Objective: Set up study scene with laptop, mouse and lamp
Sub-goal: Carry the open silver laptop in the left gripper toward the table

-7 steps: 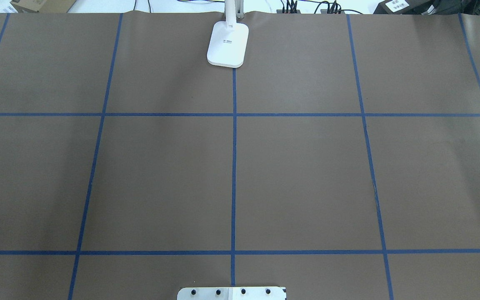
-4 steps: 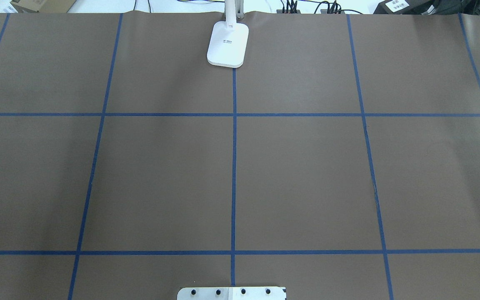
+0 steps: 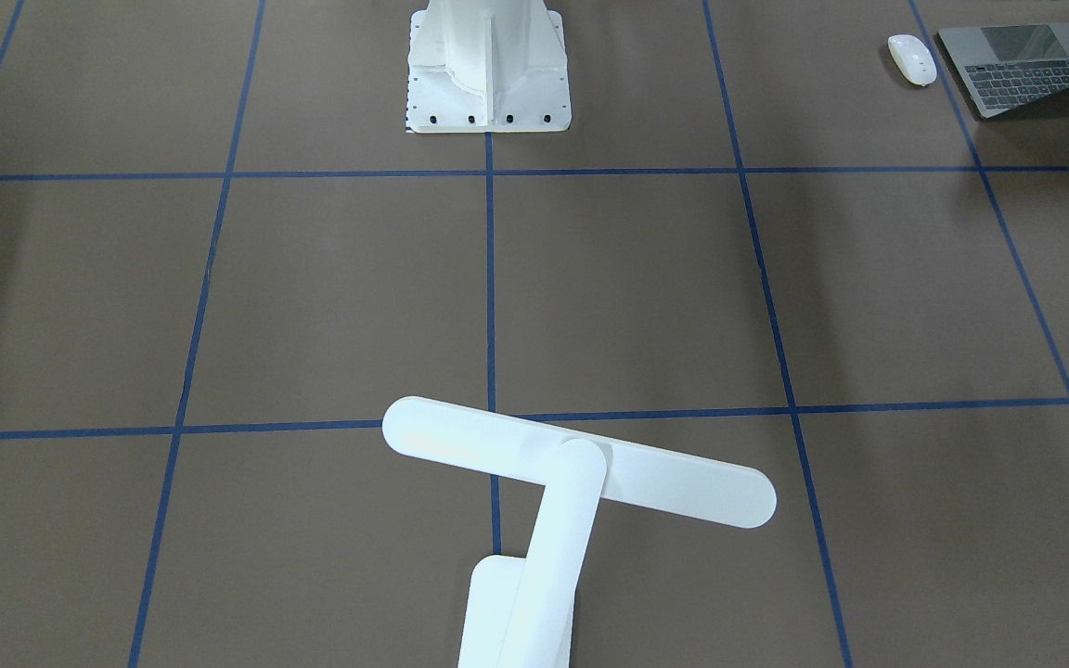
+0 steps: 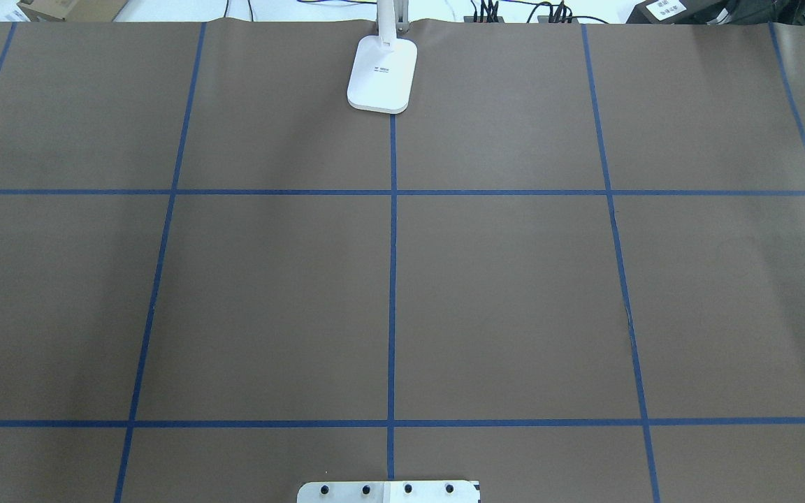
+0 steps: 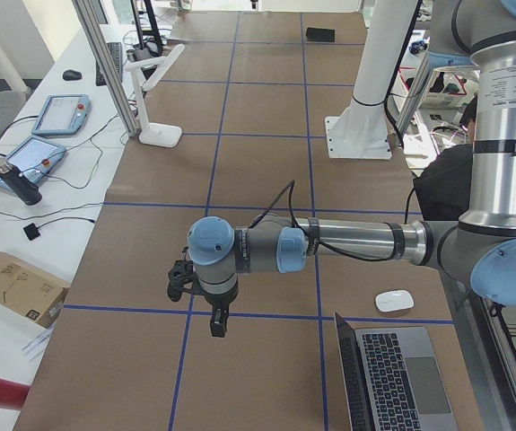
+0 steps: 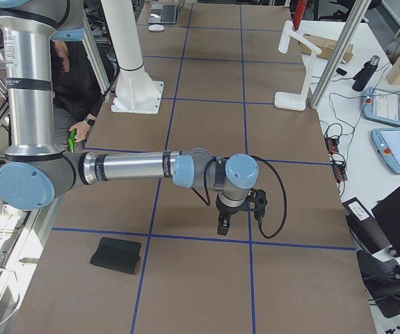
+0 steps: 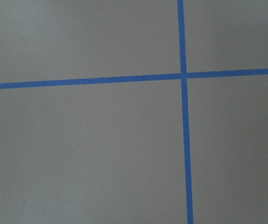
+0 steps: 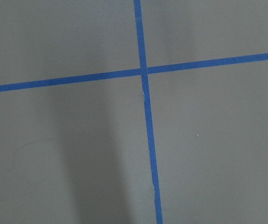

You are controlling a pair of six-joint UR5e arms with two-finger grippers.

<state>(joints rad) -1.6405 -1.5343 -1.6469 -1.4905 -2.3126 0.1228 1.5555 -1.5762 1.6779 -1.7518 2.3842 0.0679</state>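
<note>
The white lamp (image 3: 581,473) stands at the table's far edge on the centre line, and the overhead view shows its flat base (image 4: 382,73). At the table's end on my left side, the open dark-grey laptop (image 3: 1022,65) lies with the white mouse (image 3: 911,58) beside it. My left gripper (image 5: 217,325) hangs over a tape crossing a short way from the laptop (image 5: 392,382) and mouse (image 5: 393,301). My right gripper (image 6: 224,226) hangs over another tape crossing near the other end. Both point down with nothing seen in them. I cannot tell whether either is open or shut. Both wrist views show only tape lines.
A white bolted pedestal (image 3: 488,65) stands at the robot's edge. A black mat (image 6: 116,255) lies near the right end. A person (image 6: 74,76) sits behind the pedestal. Tablets and cables (image 6: 387,125) lie on a side bench past the lamp.
</note>
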